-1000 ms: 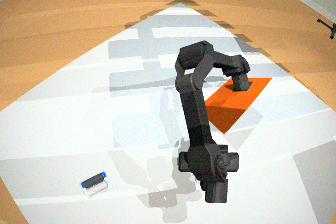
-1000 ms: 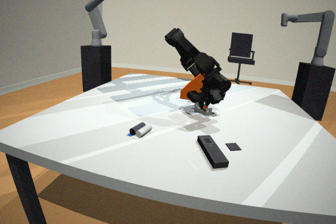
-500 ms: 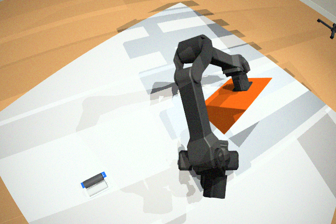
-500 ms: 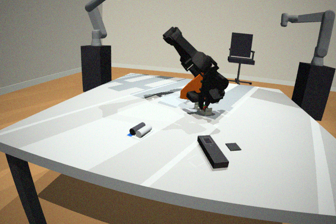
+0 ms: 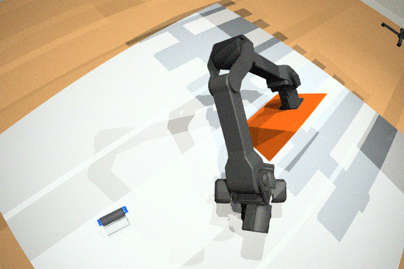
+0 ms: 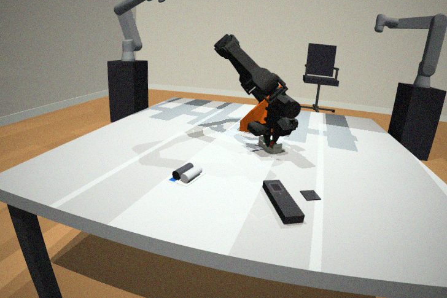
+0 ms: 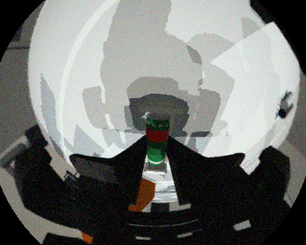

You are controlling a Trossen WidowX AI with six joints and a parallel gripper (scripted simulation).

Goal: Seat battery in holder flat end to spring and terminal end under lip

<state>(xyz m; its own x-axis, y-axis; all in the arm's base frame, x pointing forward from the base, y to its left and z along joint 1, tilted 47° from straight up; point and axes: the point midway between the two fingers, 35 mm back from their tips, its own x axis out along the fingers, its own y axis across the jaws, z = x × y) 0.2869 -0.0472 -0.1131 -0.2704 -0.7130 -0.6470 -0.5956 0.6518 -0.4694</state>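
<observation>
The green battery with a red band [image 7: 157, 146] [image 6: 272, 144] is between the two black fingers of my gripper [image 7: 156, 138] [image 6: 271, 145], which is shut on it. In the wrist view it runs lengthwise away from the camera. The small grey holder [image 6: 277, 149] stands on the table around and below the fingertips in the exterior view, with its raised end walls either side of them. The battery's lower part, the spring and the lip are hidden or too small to make out, so I cannot tell how it sits. The top view shows the arm covering the fingers, battery and holder.
A black and a white cylinder [image 5: 111, 216] [image 6: 191, 174] lie side by side on a small white and blue base. A long dark box [image 6: 283, 202] and a thin dark square [image 6: 310, 195] lie nearer the exterior camera. An orange wedge [image 5: 293, 117] [image 6: 252, 119] stands under the arm's base.
</observation>
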